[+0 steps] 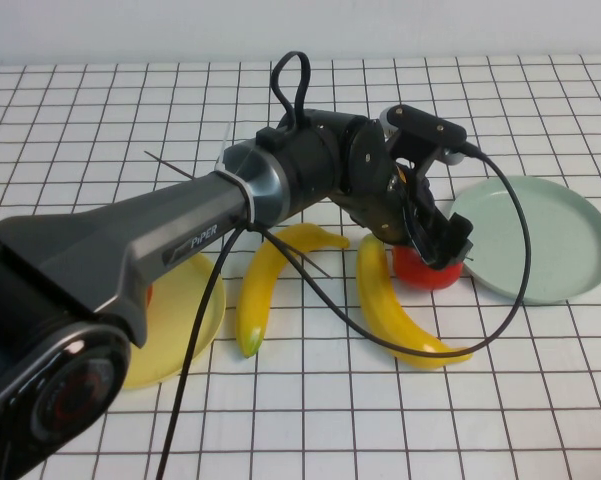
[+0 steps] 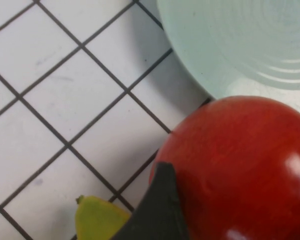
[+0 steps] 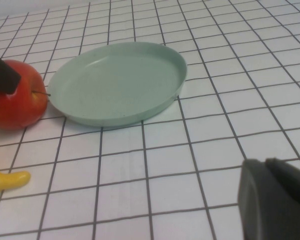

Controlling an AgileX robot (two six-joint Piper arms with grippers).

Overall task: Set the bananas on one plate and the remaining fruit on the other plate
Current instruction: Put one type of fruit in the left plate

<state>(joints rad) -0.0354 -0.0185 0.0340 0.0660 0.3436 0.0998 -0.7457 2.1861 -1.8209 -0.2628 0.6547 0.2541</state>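
Note:
A red apple sits on the table just left of the green-blue plate, which is empty. My left gripper is down over the apple and closing on it; one finger presses its side. Two yellow bananas lie on the table, one with a greenish tip and one beside the apple. The yellow plate is at the left, partly hidden by my left arm. The second apple is hidden except for a red sliver by the arm. My right gripper is shut, low over the table near the green-blue plate.
The left arm's cable loops over the green-blue plate and the banana beside the apple. The table is a white grid sheet, with bare squares at the front and the far back.

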